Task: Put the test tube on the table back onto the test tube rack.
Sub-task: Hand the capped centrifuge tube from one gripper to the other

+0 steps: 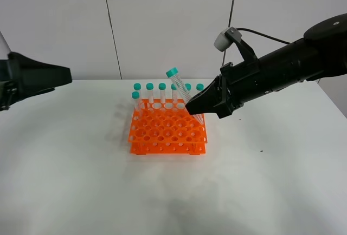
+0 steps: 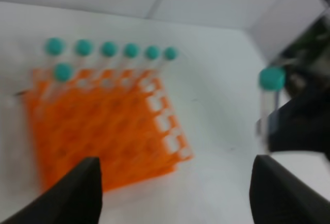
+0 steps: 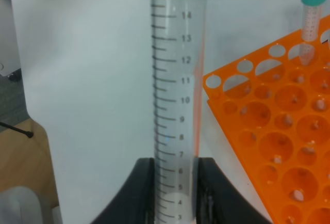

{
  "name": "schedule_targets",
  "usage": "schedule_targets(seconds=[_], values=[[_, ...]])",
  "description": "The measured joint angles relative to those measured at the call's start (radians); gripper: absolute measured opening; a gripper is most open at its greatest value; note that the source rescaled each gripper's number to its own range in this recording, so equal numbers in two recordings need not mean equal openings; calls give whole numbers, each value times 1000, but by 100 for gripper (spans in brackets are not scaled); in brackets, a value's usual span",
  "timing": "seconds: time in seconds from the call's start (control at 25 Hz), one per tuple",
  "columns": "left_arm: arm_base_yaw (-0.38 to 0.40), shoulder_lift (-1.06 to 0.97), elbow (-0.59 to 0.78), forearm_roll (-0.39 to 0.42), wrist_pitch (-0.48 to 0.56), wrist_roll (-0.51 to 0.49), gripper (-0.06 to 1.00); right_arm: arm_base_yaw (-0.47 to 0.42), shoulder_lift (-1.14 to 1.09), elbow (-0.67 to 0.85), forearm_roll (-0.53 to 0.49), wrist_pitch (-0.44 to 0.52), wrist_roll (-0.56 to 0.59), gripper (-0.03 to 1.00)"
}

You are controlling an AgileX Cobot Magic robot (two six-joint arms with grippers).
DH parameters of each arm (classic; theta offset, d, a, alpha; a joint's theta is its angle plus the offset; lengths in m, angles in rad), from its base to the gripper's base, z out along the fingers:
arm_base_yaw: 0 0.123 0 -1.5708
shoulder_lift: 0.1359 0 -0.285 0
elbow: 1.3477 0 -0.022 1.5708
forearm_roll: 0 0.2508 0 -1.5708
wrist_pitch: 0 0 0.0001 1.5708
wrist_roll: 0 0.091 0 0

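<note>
Pinching the test tube (image 1: 179, 89) low on its clear body, my right gripper (image 1: 196, 107) holds it in the air over the far right part of the test tube rack (image 1: 168, 133). Both fingers (image 3: 145, 185) press against its sides at the lower graduation marks. The tube leans, its teal cap tipped up and to the left; its conical tip pokes out below my gripper. The orange rack sits on the white table (image 1: 81, 186), a little to the far side of the middle. Seven other capped tubes (image 1: 162, 91) stand in it, six along the far row and one just nearer at the left end. My left gripper (image 2: 175, 198) hangs well to the left of the rack, spread wide.
</note>
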Motion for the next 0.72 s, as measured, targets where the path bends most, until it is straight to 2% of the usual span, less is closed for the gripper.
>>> schedule_targets(seconds=[0.04,0.08,0.12,0.16,0.2,0.28,0.4,0.6,0.72], values=[[0,39,0,-87,11,72,93,0,0,0,0,0,-1,1],[0,39,0,-87,11,72,93,0,0,0,0,0,-1,1],[0,73,0,-180,22,137,93,0,0,0,0,0,-1,1],[0,105,0,-239,32,186,93,0,0,0,1,0,-1,1],[0,156,0,-348,57,280,93,0,0,0,1,0,-1,1],[-12,204,-2,-428,66,338,93,0,0,0,1,0,-1,1],[-76,275,-28,-465,57,379,93,0,0,0,1,0,-1,1],[-239,394,-135,-470,-18,391,93,0,0,0,1,0,-1,1],[-307,466,-202,-473,-38,392,93,0,0,0,1,0,-1,1]])
